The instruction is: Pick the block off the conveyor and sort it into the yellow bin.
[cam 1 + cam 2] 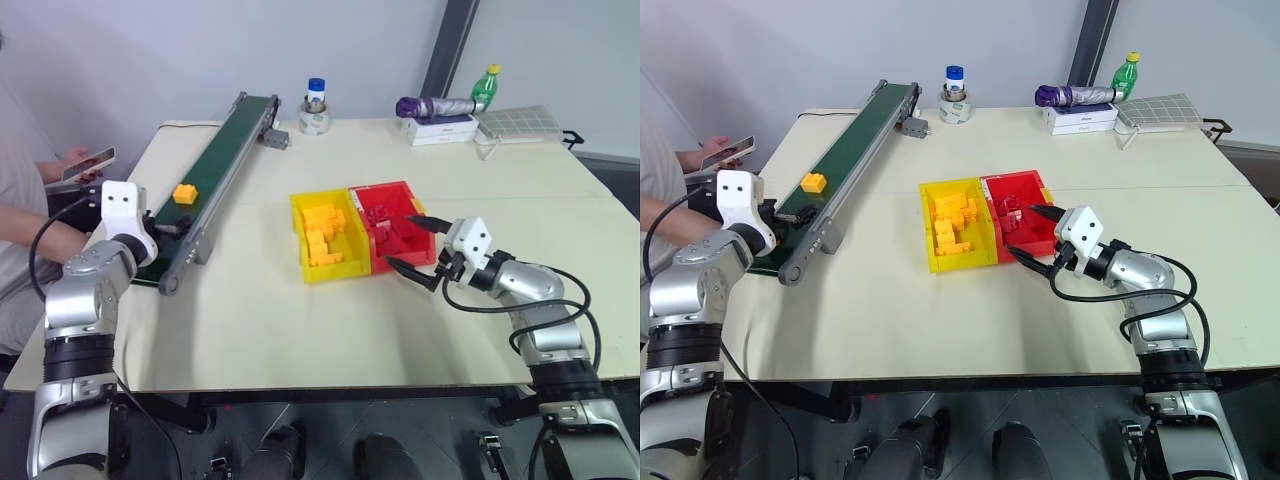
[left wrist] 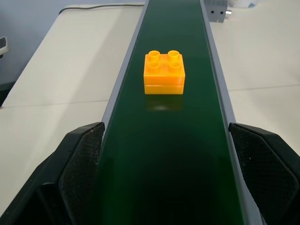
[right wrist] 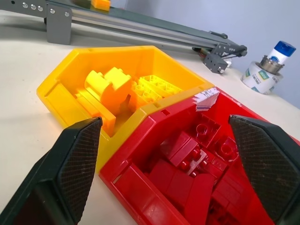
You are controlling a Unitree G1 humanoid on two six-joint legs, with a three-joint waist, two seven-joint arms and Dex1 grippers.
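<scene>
Orange four-stud block (two layers) on conveyor, ahead of wide-spread left tool fingers.

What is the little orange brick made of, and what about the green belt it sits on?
The block looks like hard, glossy plastic: smooth moulded studs and a shine on its edges. The conveyor belt looks like smooth rubber or vinyl, since it faintly mirrors the block; which one is unclear. Its grey side rails look like metal.

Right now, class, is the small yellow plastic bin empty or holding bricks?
Holding bricks: the small yellow plastic bin has several yellow toy bricks piled inside, below its rim.
</scene>
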